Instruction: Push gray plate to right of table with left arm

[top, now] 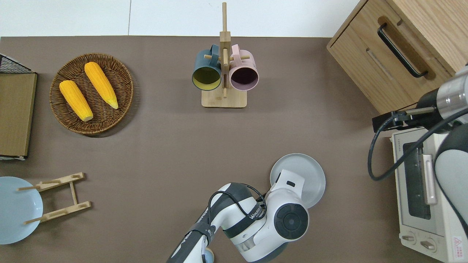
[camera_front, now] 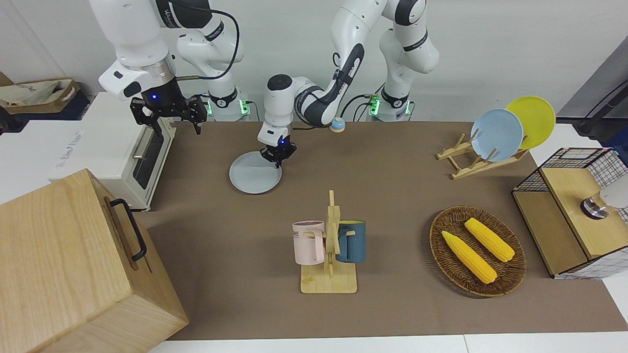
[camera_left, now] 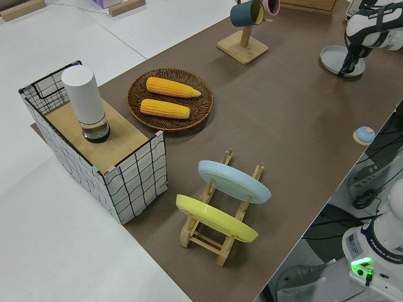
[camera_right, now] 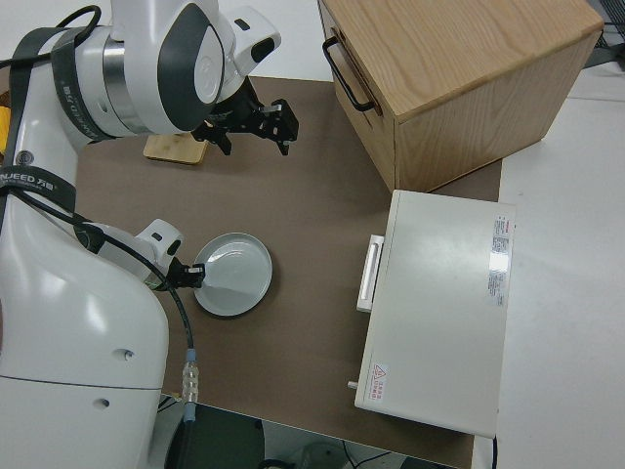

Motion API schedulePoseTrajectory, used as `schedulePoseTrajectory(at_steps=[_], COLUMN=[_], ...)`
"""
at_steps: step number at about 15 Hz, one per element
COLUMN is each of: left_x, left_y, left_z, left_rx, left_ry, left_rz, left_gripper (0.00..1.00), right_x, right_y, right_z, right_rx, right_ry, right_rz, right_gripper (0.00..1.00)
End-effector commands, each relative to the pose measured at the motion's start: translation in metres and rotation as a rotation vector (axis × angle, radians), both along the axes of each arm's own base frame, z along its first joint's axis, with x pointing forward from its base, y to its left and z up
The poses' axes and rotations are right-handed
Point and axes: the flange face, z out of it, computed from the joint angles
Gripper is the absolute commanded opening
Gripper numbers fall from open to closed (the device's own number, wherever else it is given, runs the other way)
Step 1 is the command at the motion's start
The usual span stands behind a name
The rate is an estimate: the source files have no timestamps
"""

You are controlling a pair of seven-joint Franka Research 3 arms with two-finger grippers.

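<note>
The gray plate [camera_front: 254,173] lies flat on the brown table [camera_front: 402,191], nearer to the robots than the mug rack and toward the right arm's end. My left gripper [camera_front: 277,157] is shut and points down, its tips touching the plate's edge that faces the left arm's end. In the overhead view the left wrist hides part of the plate [top: 307,171]. The plate also shows in the right side view [camera_right: 237,275] with the left gripper [camera_right: 191,277] at its edge. My right gripper [camera_front: 167,115] is open and the right arm is parked.
A white toaster oven [camera_front: 122,147] and a wooden cabinet [camera_front: 73,264] stand at the right arm's end. A mug rack [camera_front: 329,245] stands mid-table. A corn basket [camera_front: 477,251], a plate rack [camera_front: 483,159] with sky-blue and yellow plates, and a wire shelf [camera_front: 574,211] are at the left arm's end.
</note>
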Motion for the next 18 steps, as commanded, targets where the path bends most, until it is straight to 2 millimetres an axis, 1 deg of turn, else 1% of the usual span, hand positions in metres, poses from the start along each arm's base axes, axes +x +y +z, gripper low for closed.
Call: schedulePoseTrajectory(at_steps=[1, 2, 3, 4, 5, 6, 7, 9, 14, 17, 18], left_x=[-0.013, -0.012, -0.012, -0.012, -0.012, -0.009, -0.007, -0.002, -0.002, 0.003, 0.007], left_y=[-0.014, -0.014, -0.014, -0.014, -0.014, -0.012, -0.011, -0.008, -0.008, -0.004, 0.002], left_z=[-0.031, -0.031, -0.032, -0.032, -0.031, -0.03, -0.029, -0.024, -0.022, -0.008, -0.003], left_rx=[0.041, 0.041, 0.04, 0.039, 0.038, 0.037, 0.036, 0.032, 0.03, 0.024, 0.034], left_ry=[0.029, 0.03, 0.034, 0.036, 0.035, 0.034, 0.03, 0.022, 0.021, 0.01, 0.015], left_rz=[-0.013, -0.011, -0.008, -0.005, -0.005, -0.003, -0.002, 0.0, -0.004, -0.017, -0.033], left_gripper=[0.0, 0.07, 0.24, 0.52, 0.72, 0.84, 0.99, 0.99, 0.99, 0.99, 0.99], right_x=[-0.003, -0.003, -0.003, -0.003, -0.003, -0.003, -0.003, -0.003, -0.003, -0.003, -0.003], right_y=[0.0, 0.0, 0.0, 0.0, 0.0, 0.0, 0.0, 0.0, 0.0, 0.0, 0.0], right_z=[0.003, 0.003, 0.003, 0.003, 0.003, 0.003, 0.003, 0.003, 0.003, 0.003, 0.003], right_rx=[0.006, 0.006, 0.006, 0.006, 0.006, 0.006, 0.006, 0.006, 0.006, 0.006, 0.006], right_ry=[0.004, 0.004, 0.004, 0.004, 0.004, 0.004, 0.004, 0.004, 0.004, 0.004, 0.004], right_rz=[-0.004, -0.004, -0.004, -0.004, -0.004, -0.004, -0.004, -0.004, -0.004, -0.004, -0.004], right_gripper=[0.983, 0.983, 0.983, 0.983, 0.983, 0.983, 0.983, 0.983, 0.983, 0.983, 0.983])
